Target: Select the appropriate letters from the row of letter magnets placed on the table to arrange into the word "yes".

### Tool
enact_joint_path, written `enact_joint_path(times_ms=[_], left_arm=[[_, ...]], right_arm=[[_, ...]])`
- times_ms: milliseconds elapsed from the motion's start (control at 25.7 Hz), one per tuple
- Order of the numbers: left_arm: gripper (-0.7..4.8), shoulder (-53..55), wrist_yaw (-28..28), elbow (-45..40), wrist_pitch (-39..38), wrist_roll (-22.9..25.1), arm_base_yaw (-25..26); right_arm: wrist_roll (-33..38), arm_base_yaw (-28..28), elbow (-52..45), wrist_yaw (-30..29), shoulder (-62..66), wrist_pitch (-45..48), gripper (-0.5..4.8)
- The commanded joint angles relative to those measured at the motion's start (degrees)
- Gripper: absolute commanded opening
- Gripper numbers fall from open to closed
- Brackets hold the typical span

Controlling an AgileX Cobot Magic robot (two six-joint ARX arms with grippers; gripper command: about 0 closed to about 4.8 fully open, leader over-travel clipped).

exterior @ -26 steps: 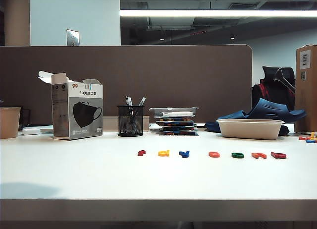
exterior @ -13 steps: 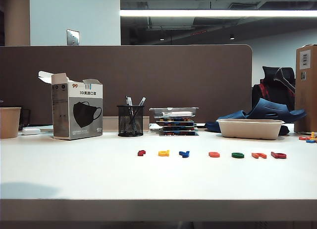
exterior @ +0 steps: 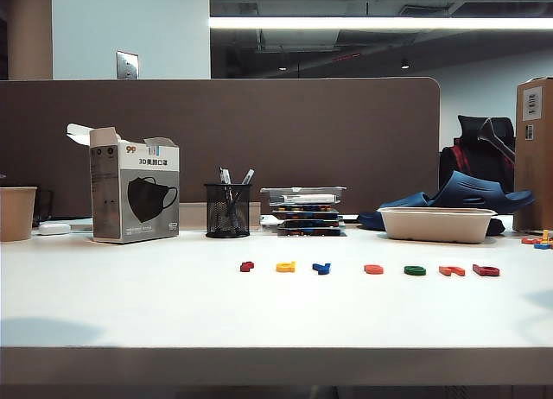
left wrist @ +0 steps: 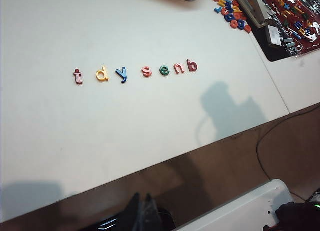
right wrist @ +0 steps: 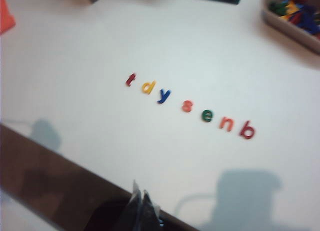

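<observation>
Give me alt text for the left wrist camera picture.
Seven letter magnets lie in a row on the white table, reading t, d, y, s, e, n, b. The shut left gripper hangs off the table's front edge, touching nothing. More loose letters lie at the far corner.

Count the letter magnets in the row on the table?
7, in one line on the table: dark red t, yellow d, blue y, orange-red s, green e, orange n, red b. None hidden.

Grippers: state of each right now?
Left gripper: shut, holding nothing, back over the white table's front edge.
Right gripper: shut, holding nothing, also short of the letter magnets.
</observation>
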Motion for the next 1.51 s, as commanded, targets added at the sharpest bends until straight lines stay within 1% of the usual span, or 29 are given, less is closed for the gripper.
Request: enact_joint_path(times_ms=[39, 194, 388, 466, 544, 583, 738, 855, 893, 932, 1165, 1243, 1360, 1398, 1515], left_arm=[[-0.06, -0.1, -0.4, 0.3, 0.7, -0.1, 0.0], [-0.06, -0.1, -0.3, 0.3, 0.7, -0.1, 0.0], [-0.06, -0.1, -0.3, 0.3, 0.7, -0.1, 0.0], [-0.06, -0.1, -0.3, 0.3, 0.7, -0.1, 0.0], [-0.06, -0.1, -0.3, 0.3, 0.7, -0.1, 0.0], [-0.06, -0.1, -0.3, 0.3, 0.7, -0.1, 0.0], [-0.06, -0.1, -0.3, 0.3, 0.7, -0.1, 0.0], [-0.06, -0.1, -0.4, 0.3, 0.7, -0.1, 0.0], [-0.06, -0.1, -0.4, 0.3, 0.7, -0.1, 0.0], [-0.06, -0.1, -0.3, 0.3, 0.7, -0.1, 0.0], [-0.06, -0.1, -0.4, 0.3, 0.7, -0.1, 0.0], [-0.06, -0.1, -0.4, 0.3, 0.7, -0.1, 0.0], [-0.06, -0.1, -0.4, 0.3, 0.7, -0.1, 0.0], [-0.06, -0.1, -0.4, 0.3, 0.7, -0.1, 0.0], [-0.06, -0.1, -0.3, 0.3, 0.7, -0.1, 0.0]], right_arm=[[0.0, 4.2, 0.5, 1.6, 2.7, 1.2, -0.09], [0.0, 7.8, 0.6, 1.7, 6.2, 3.6, -0.07], [-1.2, 10.4, 0.7, 1.7, 11.3, 5.5, 0.66], [-1.5, 10.8, 0.7, 2.1, 13.1, 5.6, 0.68], [-1.8, 11.1, 0.7, 2.6, 16.0, 6.1, 1.22], [-4.0, 11.1, 0.7, 2.6, 17.6, 6.1, 1.33], [-10.8, 11.5, 0.7, 2.5, 20.9, 7.2, 1.46], [-15.2, 11.7, 0.7, 2.5, 23.0, 8.5, 1.90], [-17.0, 11.7, 0.7, 2.5, 24.1, 9.4, 2.19], [-18.2, 11.7, 0.7, 2.5, 24.9, 10.1, 2.26], [-26.0, 12.3, 0.7, 2.3, 28.0, 14.0, 2.27], [-26.8, 12.8, 0.7, 2.3, 28.8, 15.1, 2.43], [-26.8, 13.6, 0.7, 2.4, 30.6, 17.0, 3.31], [-26.9, 13.9, 0.7, 2.4, 31.2, 17.5, 3.42], [-28.9, 15.1, 0.7, 2.4, 34.1, 19.6, 3.41]])
